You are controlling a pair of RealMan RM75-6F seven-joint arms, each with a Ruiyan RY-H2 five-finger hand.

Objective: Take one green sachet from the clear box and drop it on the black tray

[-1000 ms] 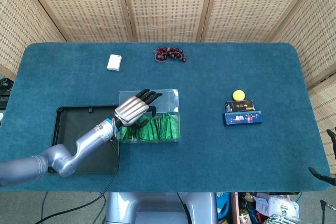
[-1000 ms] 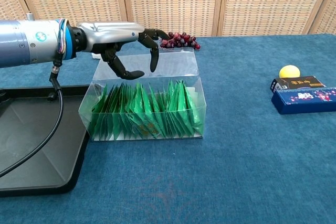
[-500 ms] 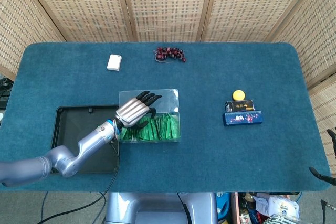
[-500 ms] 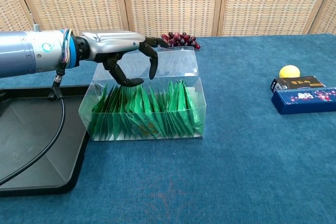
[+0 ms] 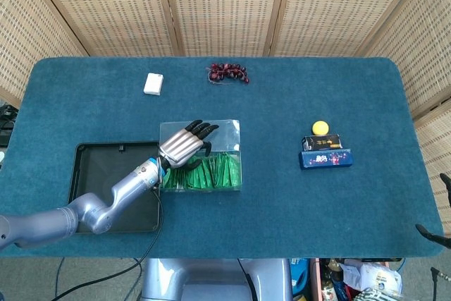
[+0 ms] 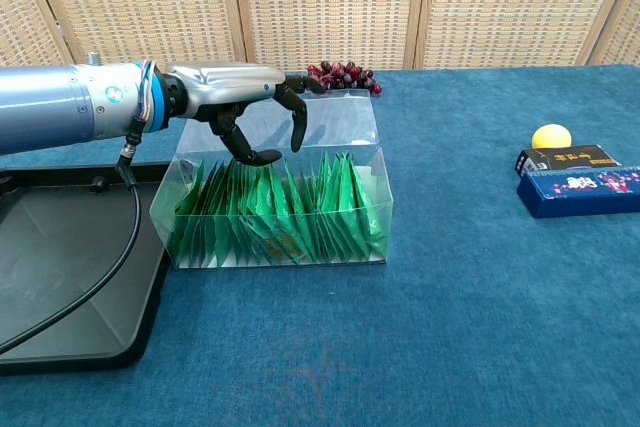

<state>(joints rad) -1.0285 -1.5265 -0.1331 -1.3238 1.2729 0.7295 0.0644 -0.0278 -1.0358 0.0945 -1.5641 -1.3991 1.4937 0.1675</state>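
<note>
While our left hand (image 6: 240, 97) reaches over the clear box (image 6: 276, 194), its fingers (image 6: 298, 129) hang spread and curved downward, holding nothing, just above the green sachets (image 6: 285, 209) standing below them. Below our forearm lies the black tray (image 6: 55, 267), its near edge cut off. Our right hand we see only in part.
</note>
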